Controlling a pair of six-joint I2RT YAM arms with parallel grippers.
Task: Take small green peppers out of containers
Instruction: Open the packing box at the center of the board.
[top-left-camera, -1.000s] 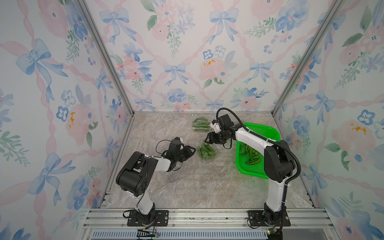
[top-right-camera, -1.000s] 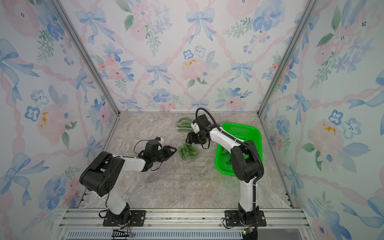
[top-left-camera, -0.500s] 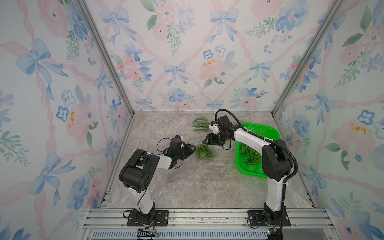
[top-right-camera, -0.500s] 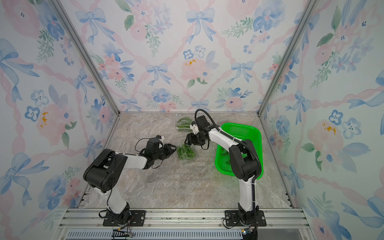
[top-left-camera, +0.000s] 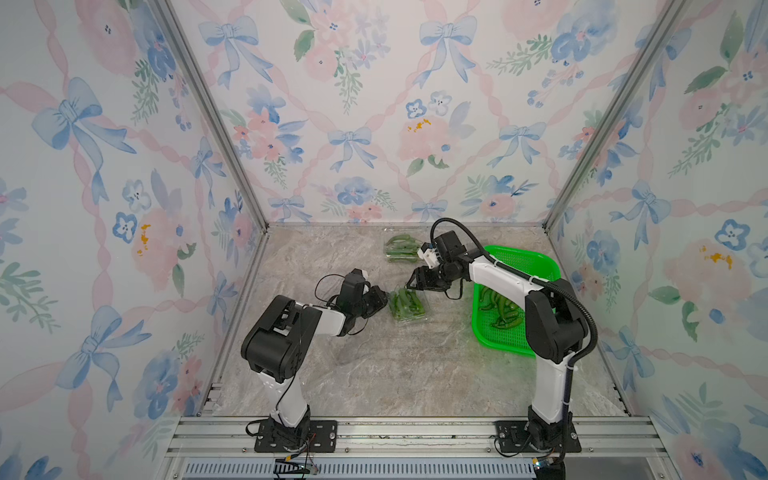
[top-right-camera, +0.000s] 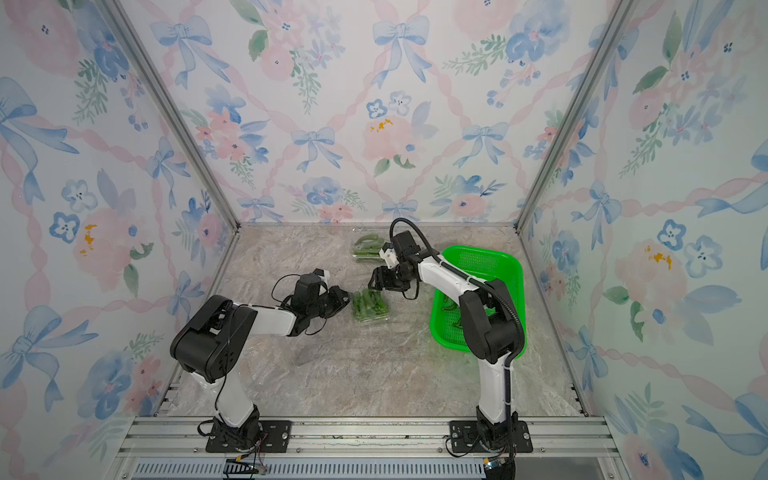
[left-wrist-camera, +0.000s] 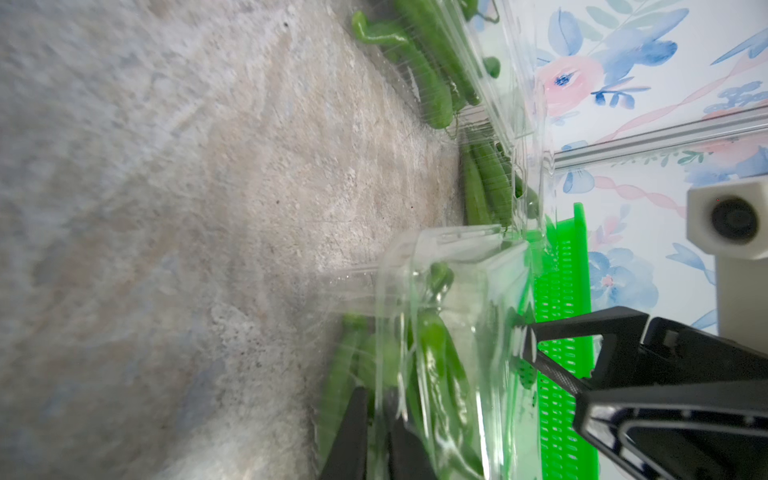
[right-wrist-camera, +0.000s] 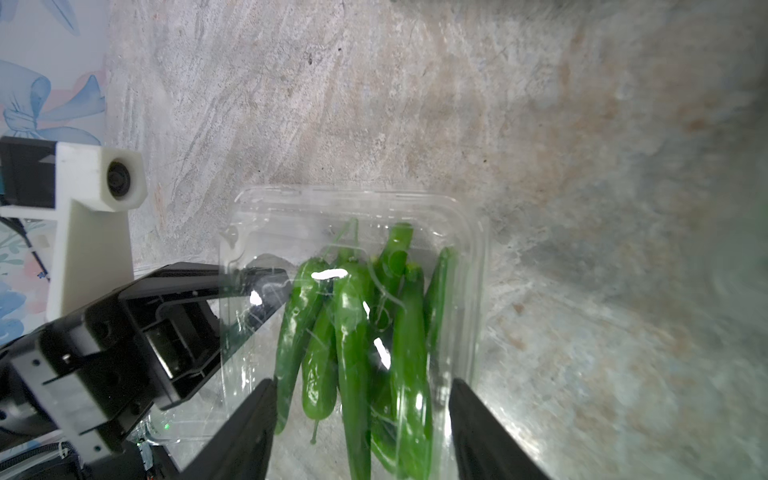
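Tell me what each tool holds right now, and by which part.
Left tool pinches the clear container by the edge on that arm's side. Right tool is open over the peppers, holding nothing.

Clear punnet (top-right-camera: 380, 319) of small green peppers (top-right-camera: 365, 302), mid-table, with the left gripper (top-right-camera: 348, 300) at its edge and the right gripper (top-right-camera: 375, 287) over its far end. Second filled punnet (top-right-camera: 368, 249) lies behind them. Green basket (top-right-camera: 482, 259) stands beside the right arm.

Peppers (right-wrist-camera: 353, 332) glossy green; containers (right-wrist-camera: 291, 208) clear; basket (top-left-camera: 523, 259) bright green; walls (top-left-camera: 374, 104) pink-blue floral; floor (top-left-camera: 395, 374) grey marbled.
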